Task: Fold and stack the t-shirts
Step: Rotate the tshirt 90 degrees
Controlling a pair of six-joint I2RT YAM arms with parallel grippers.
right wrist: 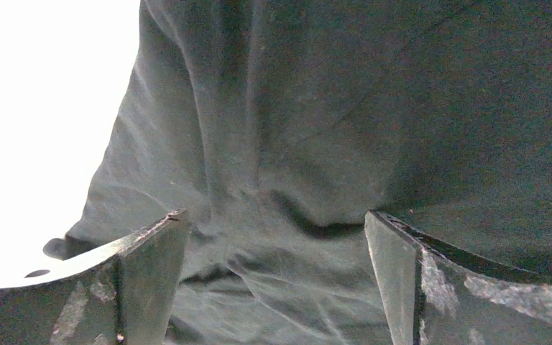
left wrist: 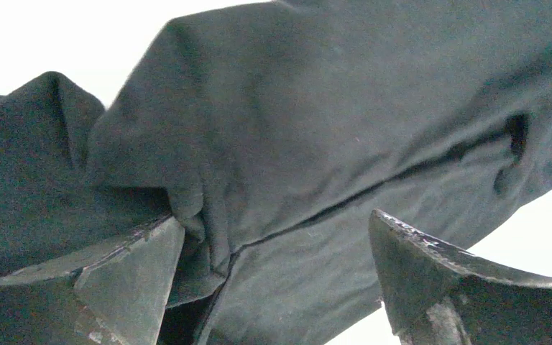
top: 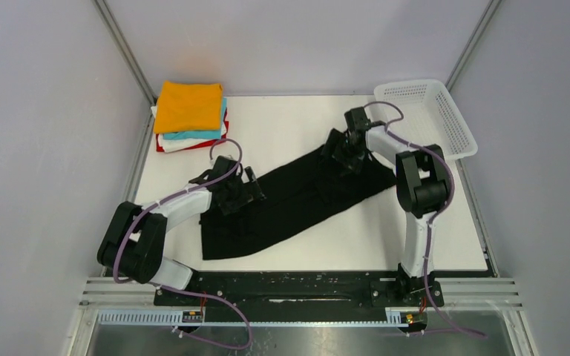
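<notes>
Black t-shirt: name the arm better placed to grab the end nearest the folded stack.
Left, probably. The left gripper hangs open over that end of the black t-shirt, cloth bunched between its fingers; the right gripper sits over the opposite end, by the basket.

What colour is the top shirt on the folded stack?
The top shirt is orange; the top external view shows it best.

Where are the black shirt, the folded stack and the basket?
Black shirt (top: 289, 206), top view, its middle.
Stack (top: 189, 106), top view, orange top shirt.
Basket (top: 427, 104), top view, bare mesh floor.
</notes>
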